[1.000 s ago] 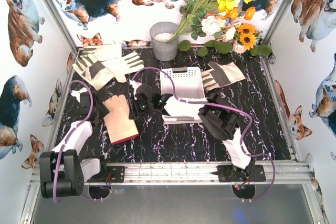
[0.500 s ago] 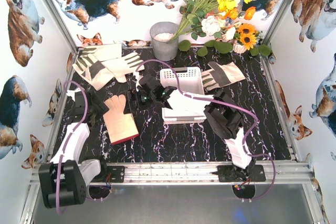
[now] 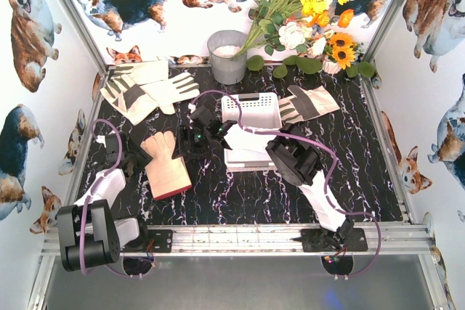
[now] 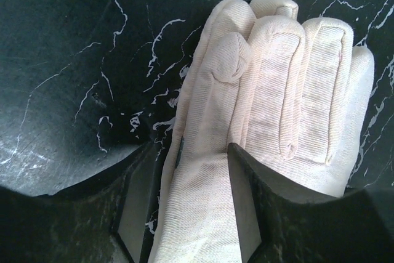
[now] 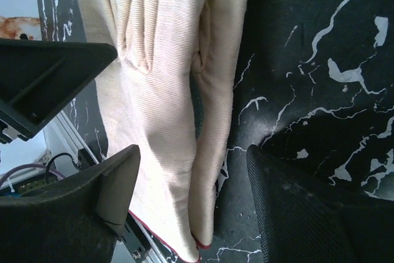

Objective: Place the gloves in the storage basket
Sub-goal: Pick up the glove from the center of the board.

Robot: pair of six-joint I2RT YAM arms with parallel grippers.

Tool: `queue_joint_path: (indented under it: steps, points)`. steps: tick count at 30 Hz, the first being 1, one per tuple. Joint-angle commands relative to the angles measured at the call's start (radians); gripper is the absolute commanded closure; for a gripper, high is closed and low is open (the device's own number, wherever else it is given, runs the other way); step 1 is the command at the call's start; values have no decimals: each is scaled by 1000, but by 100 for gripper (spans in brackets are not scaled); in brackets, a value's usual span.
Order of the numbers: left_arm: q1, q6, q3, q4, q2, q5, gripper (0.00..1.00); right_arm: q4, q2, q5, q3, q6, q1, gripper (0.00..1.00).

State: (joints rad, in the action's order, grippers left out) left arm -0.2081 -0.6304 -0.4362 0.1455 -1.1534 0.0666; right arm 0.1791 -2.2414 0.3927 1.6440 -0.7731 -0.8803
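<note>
A peach-tan glove (image 3: 166, 168) with a red-edged cuff lies flat on the black marble table, left of the white lattice storage basket (image 3: 253, 109). My left gripper (image 3: 135, 155) is at the glove's left side. In the left wrist view it (image 4: 189, 149) is open, its jaws straddling the glove's (image 4: 277, 90) thumb-side edge. My right gripper (image 3: 195, 136) hovers by the glove's right edge. In the right wrist view it (image 5: 192, 152) is open over the glove's (image 5: 166, 78) cuff end. Several more gloves (image 3: 145, 86) lie back left and one glove (image 3: 309, 103) lies right of the basket.
A grey round bucket (image 3: 227, 56) and a bunch of flowers (image 3: 305, 12) stand at the back. Corgi-print walls close in three sides. An aluminium rail (image 3: 240, 236) runs along the front edge. The right arm's white link crosses the front of the basket.
My right gripper has turned in place by the peach glove, and its elbow has moved leftward. My left arm has shifted slightly beside the glove.
</note>
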Motion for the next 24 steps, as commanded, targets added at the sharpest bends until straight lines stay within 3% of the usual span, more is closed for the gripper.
queue_joint_path:
  steps: [1,13,19,24]
  points:
    - [-22,-10,24,-48,-26,15,58,-27,-35,16,60,-54,2,30]
    - [-26,-21,45,-84,-69,57,68,-152,-130,103,54,-192,1,45]
    - [-25,-46,69,-128,-74,104,70,-280,-150,152,28,-261,1,43]
    - [-25,-62,90,-154,-63,145,70,-393,-133,191,4,-283,1,66]
